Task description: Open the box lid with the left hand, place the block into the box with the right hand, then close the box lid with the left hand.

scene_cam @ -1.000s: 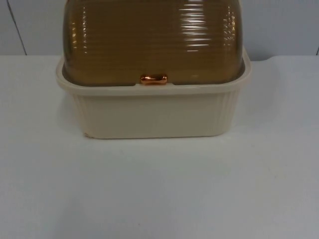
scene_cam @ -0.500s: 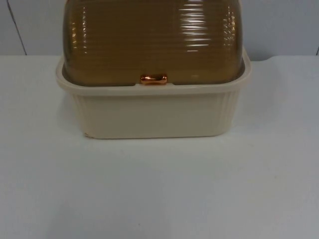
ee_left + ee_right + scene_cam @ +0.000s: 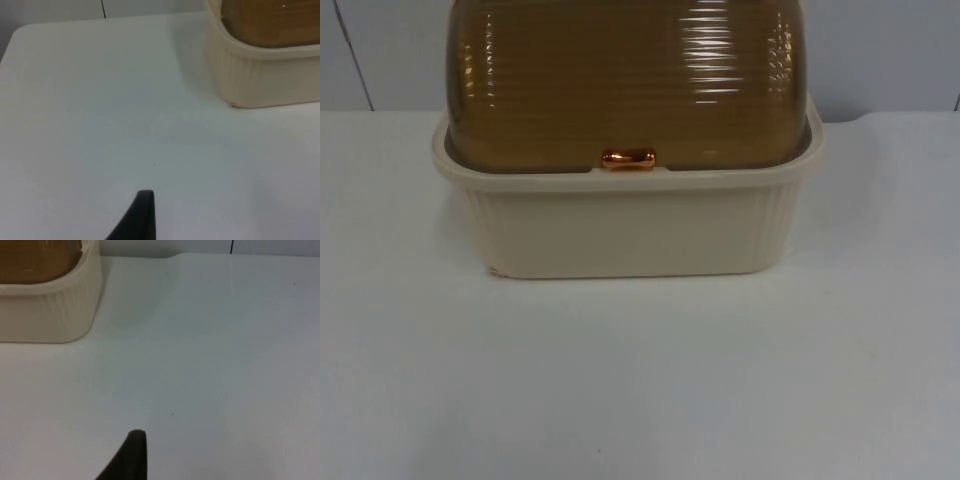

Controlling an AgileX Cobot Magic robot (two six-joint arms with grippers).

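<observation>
On table point(image 3: 640, 380), closed-lid box point(image 3: 630, 225)

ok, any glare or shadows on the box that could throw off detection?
Top view: bright banded glare streaks on the ribbed amber lid, a small highlight on the copper handle, soft shadow under the cream box. Left wrist and right wrist views: faint shadow on the table beside the box, no glare.
</observation>
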